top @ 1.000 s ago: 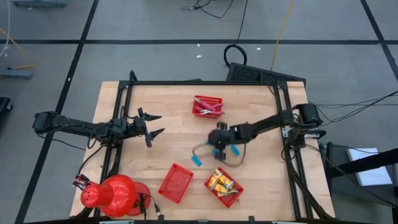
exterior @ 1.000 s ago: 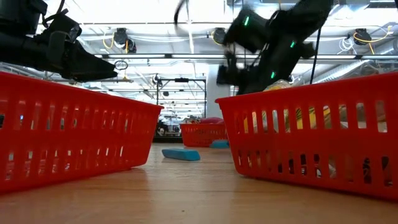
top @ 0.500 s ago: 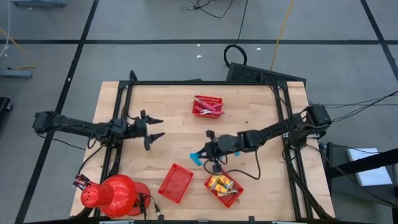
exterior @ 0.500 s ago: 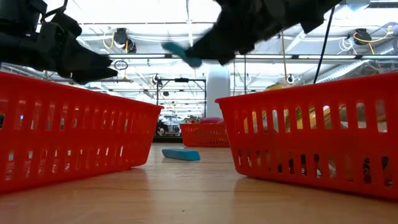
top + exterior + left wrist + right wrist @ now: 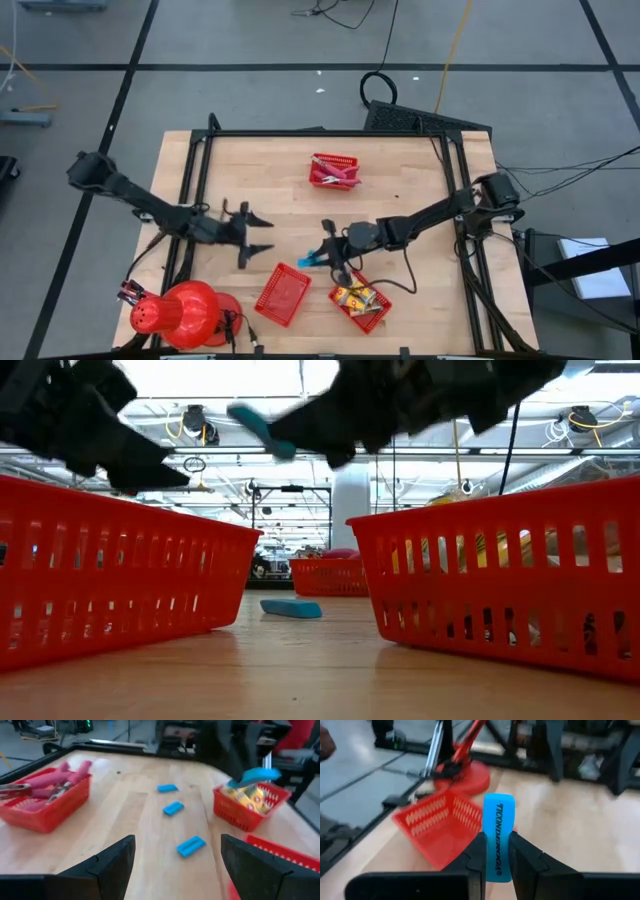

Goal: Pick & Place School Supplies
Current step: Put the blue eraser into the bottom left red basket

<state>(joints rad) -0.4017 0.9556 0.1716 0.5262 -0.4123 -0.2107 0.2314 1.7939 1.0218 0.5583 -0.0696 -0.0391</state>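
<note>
The right pincer pinches a light-blue block upright above the desk — just beside the empty red basket, its nearest target — while the left pincer hangs spread nearby.

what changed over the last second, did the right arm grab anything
Yes. The right claw went from the middle of the table toward the empty red mesh basket, and now holds a light-blue rectangular eraser block in the air. The left claw, open and empty, shifted nearer the front edge. The three red baskets and the loose blue blocks on the wooden table stayed put.
</note>
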